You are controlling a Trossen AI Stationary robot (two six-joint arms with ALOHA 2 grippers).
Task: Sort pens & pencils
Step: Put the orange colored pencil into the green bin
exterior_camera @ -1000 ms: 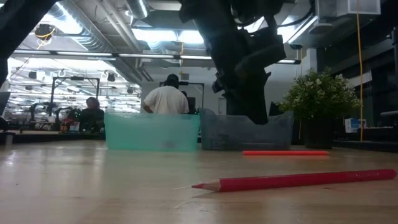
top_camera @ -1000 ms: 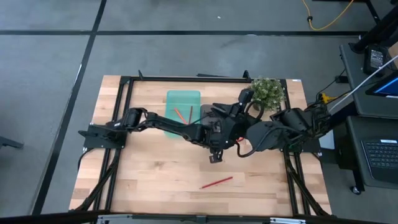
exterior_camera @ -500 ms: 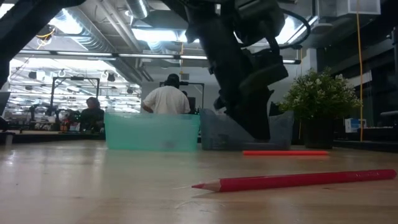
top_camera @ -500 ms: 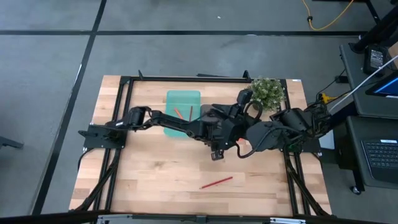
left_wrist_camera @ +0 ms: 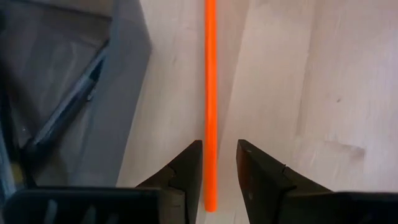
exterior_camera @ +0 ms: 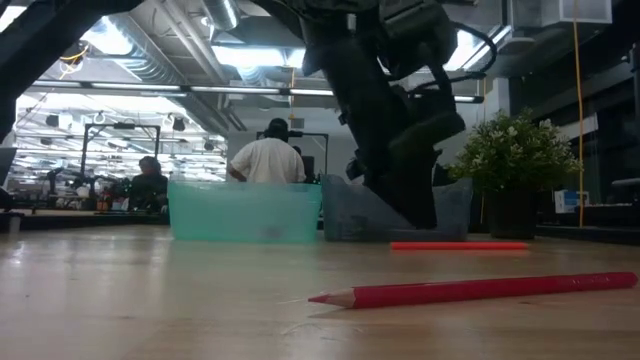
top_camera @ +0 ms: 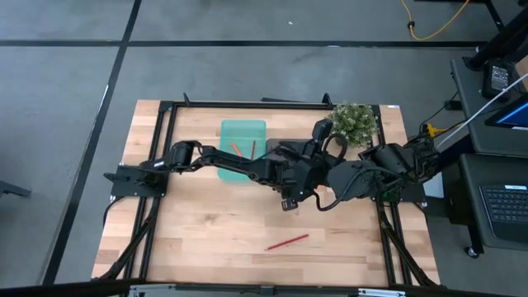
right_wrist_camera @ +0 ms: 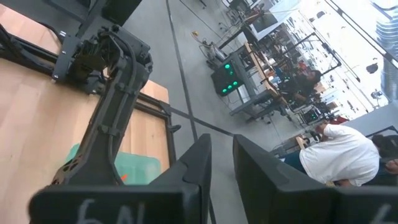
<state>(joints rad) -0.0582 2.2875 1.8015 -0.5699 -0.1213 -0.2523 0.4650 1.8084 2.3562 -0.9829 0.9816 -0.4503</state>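
Observation:
An orange pencil (left_wrist_camera: pixel 211 93) lies flat on the table beside the grey tray (left_wrist_camera: pixel 74 74); it also shows in the low view (exterior_camera: pixel 458 245). My left gripper (left_wrist_camera: pixel 219 146) is open and low over the pencil's near end, one finger on each side of it; in the high view it is at the table's middle (top_camera: pixel 289 203). A red pencil (top_camera: pixel 287 242) lies toward the near edge. The teal tray (top_camera: pixel 243 144) holds orange sticks (top_camera: pixel 241 151), and the grey tray holds a dark pen (left_wrist_camera: pixel 68 106). My right gripper (right_wrist_camera: pixel 222 163) is nearly shut, raised and pointing into the room.
A potted plant (top_camera: pixel 355 122) stands at the far right, to the right of the grey tray. My right arm (top_camera: pixel 371 175) crowds the table's right middle, close to my left wrist. A dark frame (top_camera: pixel 247 103) runs along the table's edges. People (exterior_camera: pixel 268 158) are in the room beyond.
My left gripper has come down toward the orange pencil beside the grey tray and has shifted slightly toward the far edge. Both pencils on the table lie where they were.

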